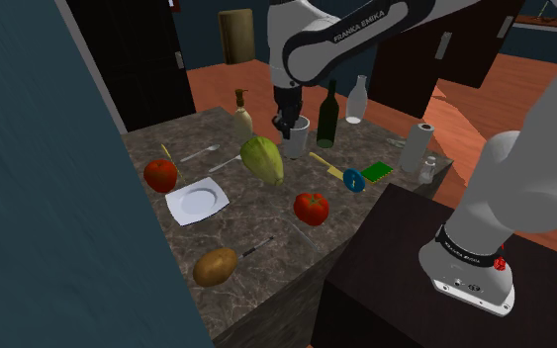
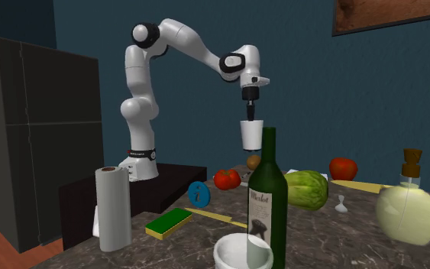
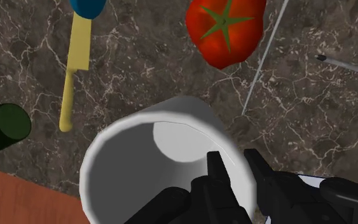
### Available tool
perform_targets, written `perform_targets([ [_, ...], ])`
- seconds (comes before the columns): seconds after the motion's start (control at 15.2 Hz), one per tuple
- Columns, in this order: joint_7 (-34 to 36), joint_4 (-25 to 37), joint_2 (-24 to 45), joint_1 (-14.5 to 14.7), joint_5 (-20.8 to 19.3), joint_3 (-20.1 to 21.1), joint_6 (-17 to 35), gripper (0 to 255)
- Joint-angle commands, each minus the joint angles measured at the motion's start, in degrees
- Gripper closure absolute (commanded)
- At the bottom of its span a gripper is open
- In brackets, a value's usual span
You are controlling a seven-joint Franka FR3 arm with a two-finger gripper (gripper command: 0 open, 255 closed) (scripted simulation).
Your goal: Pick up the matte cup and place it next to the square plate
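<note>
Marble counter lies below the gripper [image 3: 233, 156], which I hold clamped on the rim of the white cup [image 3: 165, 159], hanging clear above the counter's far side. From the cup, the square plate [image 1: 197, 201] lies toward the counter's edge at the shoulder view's left, beyond the lettuce head [image 1: 263, 158].

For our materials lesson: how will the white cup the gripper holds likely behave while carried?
The cup looks rigid, so it probably won't deform. Pinched by one wall in the gripper, it may swing or slip. Empty inside, so likely light.
</note>
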Motion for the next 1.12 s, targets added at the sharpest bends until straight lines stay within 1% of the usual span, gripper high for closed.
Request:
perform_targets([
  [0.0,2.8,1.6,1.2,1.3,0.1,1.5,-0.7,255],
  [0.4,10.2,8.7,6.8,5.1,0.0,5.3,-3.0,255],
  [0.73,16.2,16.7,12.9,8.5,-0.6,8.0,-5.7,255],
  [1.06,16.7,14.5,14.2,8.5,-1.0,7.9,-2.2,255],
])
